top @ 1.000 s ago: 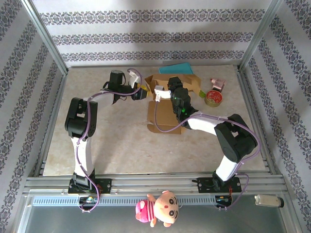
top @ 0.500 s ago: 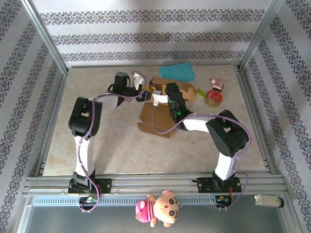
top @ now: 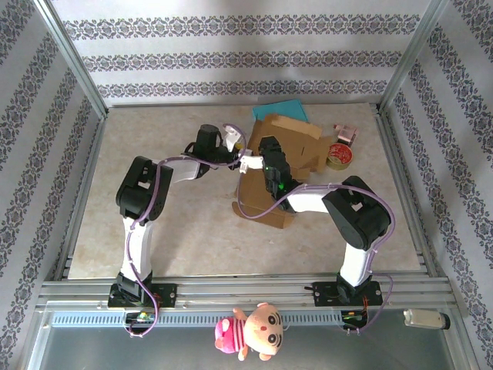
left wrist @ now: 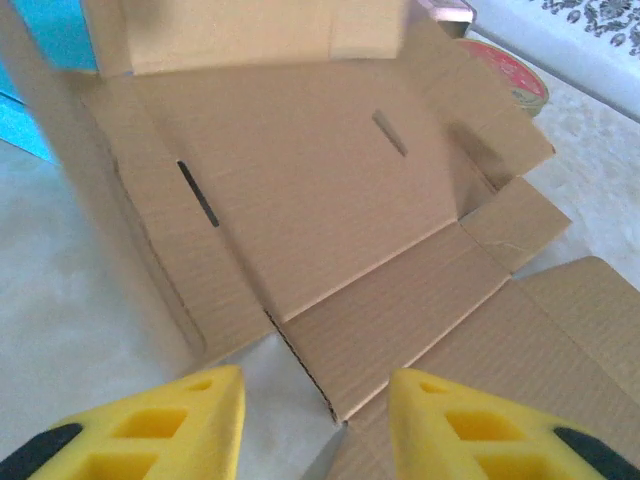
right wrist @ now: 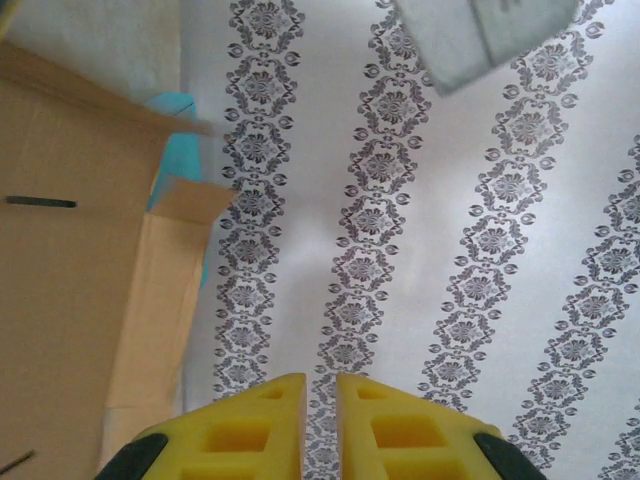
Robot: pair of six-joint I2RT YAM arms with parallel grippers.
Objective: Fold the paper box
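Looking down from above, you see the brown corrugated cardboard box [top: 291, 145] half-raised at the far middle of the beige table [top: 177, 223], near the red tape roll [top: 337, 156]. Your left gripper [left wrist: 315, 388] stands open at a flap's corner. Your right gripper [right wrist: 321, 385] is almost closed, holding nothing, and faces the patterned wall [right wrist: 450, 250].

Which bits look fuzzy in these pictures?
Left wrist view: the cardboard box looks soft, its top flap smeared. Right wrist view: the wallpaper is crisp, the pale shape at the top blurry. Top view: sharp, evenly lit, only faint shadows.
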